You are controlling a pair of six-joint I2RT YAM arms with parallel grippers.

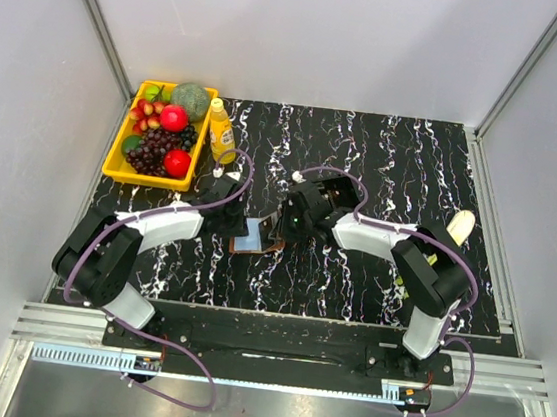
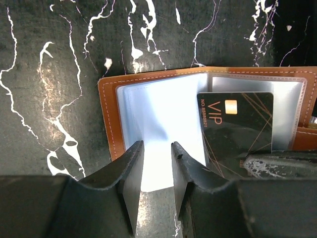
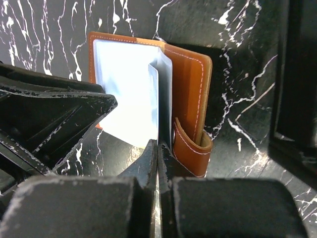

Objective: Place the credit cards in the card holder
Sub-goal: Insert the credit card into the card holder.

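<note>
One card (image 2: 237,126) shows in left wrist view, bottom hidden; holder (image 2: 106,114) open; left gripper (image 2: 157,145) apart, right gripper (image 3: 157,144) pressed together.

Overall light: bright, even and white, falling from above; the pale walls look softly lit.
Shadows: soft and short beneath both arms on the black marbled table (image 1: 416,154); a darker patch lies right of the card holder (image 3: 190,84) in the right wrist view.
Glare: the clear sleeves (image 2: 163,109) glow bluish-white, nearly washed out.
Focus: top view sharp; the left gripper (image 2: 157,148) and right gripper (image 3: 157,146), close to the lens, are soft-edged; the credit card (image 2: 237,124) print is legible.
Distortion: frame rails lean outward at the top view's corners.
</note>
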